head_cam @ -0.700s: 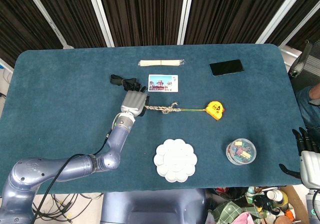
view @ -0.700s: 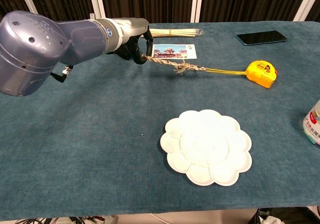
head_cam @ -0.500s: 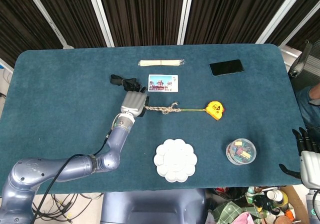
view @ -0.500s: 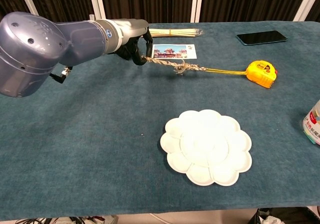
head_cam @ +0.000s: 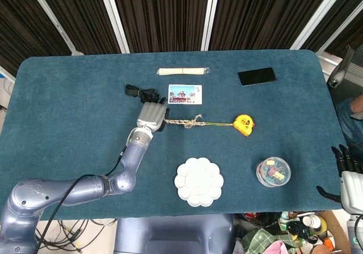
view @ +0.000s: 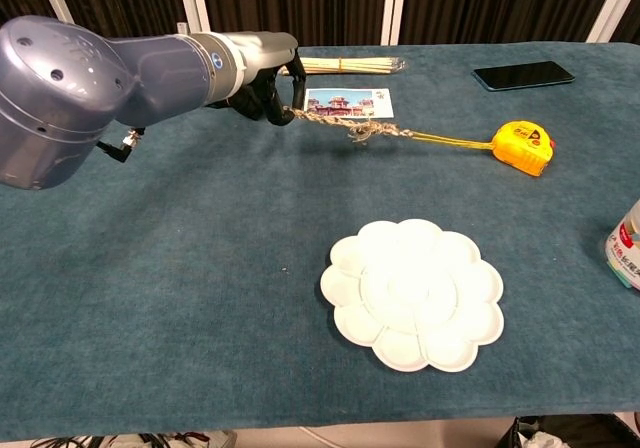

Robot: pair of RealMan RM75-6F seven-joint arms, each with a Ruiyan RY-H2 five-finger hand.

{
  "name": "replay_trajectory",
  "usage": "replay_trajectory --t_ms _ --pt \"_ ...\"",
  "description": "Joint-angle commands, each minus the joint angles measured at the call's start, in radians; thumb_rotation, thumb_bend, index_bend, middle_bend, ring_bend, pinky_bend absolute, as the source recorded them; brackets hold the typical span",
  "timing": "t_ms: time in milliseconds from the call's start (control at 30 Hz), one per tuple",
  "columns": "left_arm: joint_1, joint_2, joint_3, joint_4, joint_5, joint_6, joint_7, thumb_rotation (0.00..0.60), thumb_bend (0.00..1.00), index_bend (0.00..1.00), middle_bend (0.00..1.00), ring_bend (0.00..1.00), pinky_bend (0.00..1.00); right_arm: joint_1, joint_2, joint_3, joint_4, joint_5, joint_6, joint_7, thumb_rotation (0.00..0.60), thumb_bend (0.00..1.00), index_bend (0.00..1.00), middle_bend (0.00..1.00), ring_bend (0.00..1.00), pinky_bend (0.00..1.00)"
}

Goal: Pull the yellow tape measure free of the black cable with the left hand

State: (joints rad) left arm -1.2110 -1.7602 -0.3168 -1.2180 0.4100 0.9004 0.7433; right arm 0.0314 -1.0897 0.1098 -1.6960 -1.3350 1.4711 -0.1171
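yellow tape measure (head_cam: 244,124) on table, yellow cord attached, black cable (head_cam: 138,90) far left

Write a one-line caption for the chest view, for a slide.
Left hand grips a braided rope tied to the yellow cord of the yellow tape measure.

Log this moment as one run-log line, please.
left hand: grips braided rope end | rope: runs to yellow tape measure, knot midway | black cable: behind hand | right hand: off table edge, idle
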Motion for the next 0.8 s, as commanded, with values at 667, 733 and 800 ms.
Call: replay_trajectory --t_ms 667,733,800 --pt "0.012 0.022 0.025 -0.026 0.023 -0.004 -0.004 0.600 0.50 0.62 0.13 0.00 0.00 0.001 -0.001 0.002 0.001 0.005 -0.002 -0.004 0.600 0.04 0.00 0.00 0.10 0.17" --pt "0.022 0.049 0.033 -0.056 0.033 0.007 -0.001 0.600 0.50 0.62 0.13 0.00 0.00 0.001 -0.001 0.001 0.001 0.005 -0.002 -0.005 0.600 0.04 0.00 0.00 0.10 0.17" --pt "0.033 0.077 0.041 -0.086 0.047 0.018 0.001 0.600 0.50 0.62 0.13 0.00 0.00 0.001 -0.001 0.001 0.001 0.005 -0.002 -0.006 0.600 0.04 0.00 0.00 0.10 0.17"
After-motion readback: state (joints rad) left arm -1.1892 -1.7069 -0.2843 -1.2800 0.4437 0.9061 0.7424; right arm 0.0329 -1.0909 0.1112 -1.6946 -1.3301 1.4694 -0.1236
